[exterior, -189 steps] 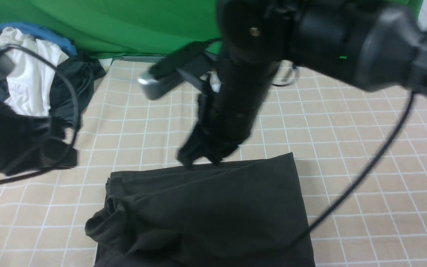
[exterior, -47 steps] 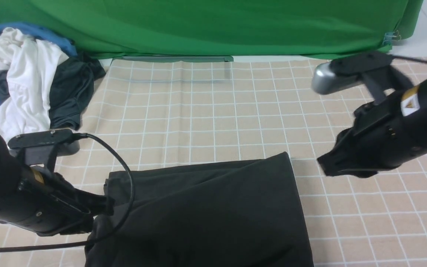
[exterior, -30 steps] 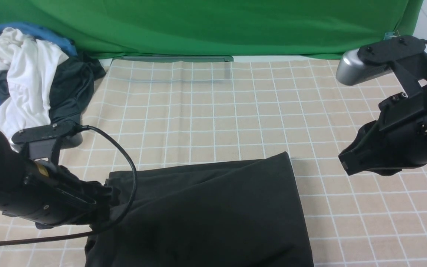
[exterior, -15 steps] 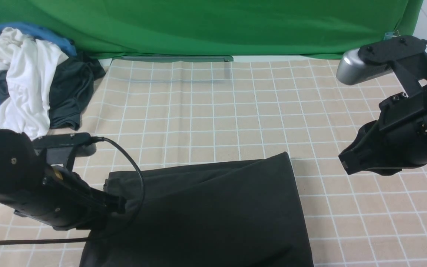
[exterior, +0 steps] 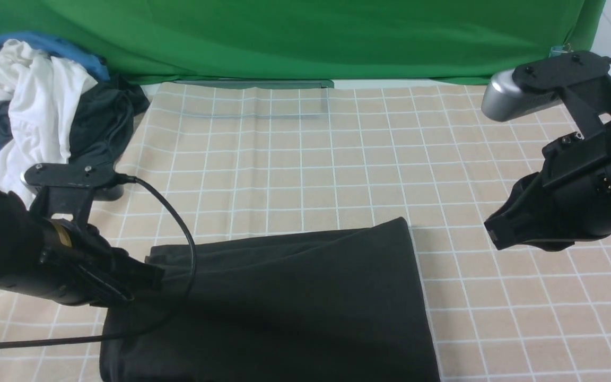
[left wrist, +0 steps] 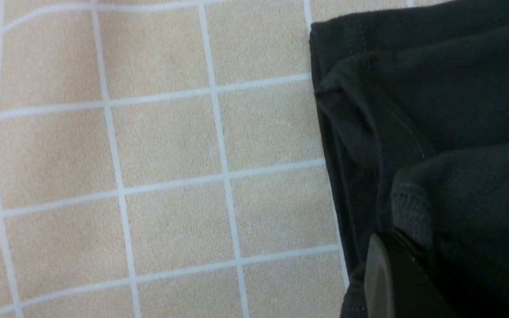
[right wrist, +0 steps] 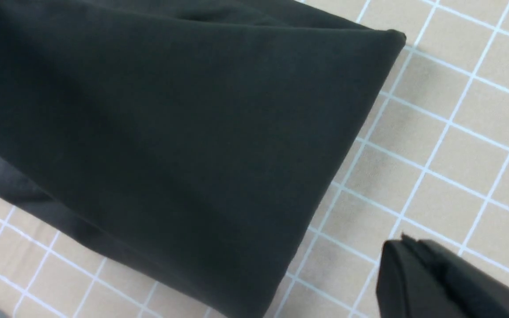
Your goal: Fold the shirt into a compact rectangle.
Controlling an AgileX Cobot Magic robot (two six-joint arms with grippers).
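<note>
The shirt (exterior: pixel 295 302) lies folded as a dark slab on the checked cloth near the front edge. Its smooth far right corner (right wrist: pixel 387 39) shows in the right wrist view. My left gripper (exterior: pixel 151 273) is at the shirt's left edge, shut on a bunched fold of the fabric. In the left wrist view, shirt (left wrist: pixel 457 88) hems and a ribbed edge crowd against one finger (left wrist: pixel 380 274). My right gripper (exterior: pixel 491 236) hovers off the shirt's right side, shut and empty; in its own view the right gripper (right wrist: pixel 407 247) is above bare cloth.
A heap of white, blue and dark grey clothes (exterior: pixel 35 106) sits at the back left. A green backdrop (exterior: pixel 305 37) closes the far side. The left arm's cable (exterior: pixel 178 223) loops over the shirt's left part. The checked tablecloth (exterior: pixel 311 159) stretches beyond the shirt.
My left gripper went from open to shut on the shirt's left edge, then drew back left, dragging that edge with it. The right arm swung out to the right, then held still.
</note>
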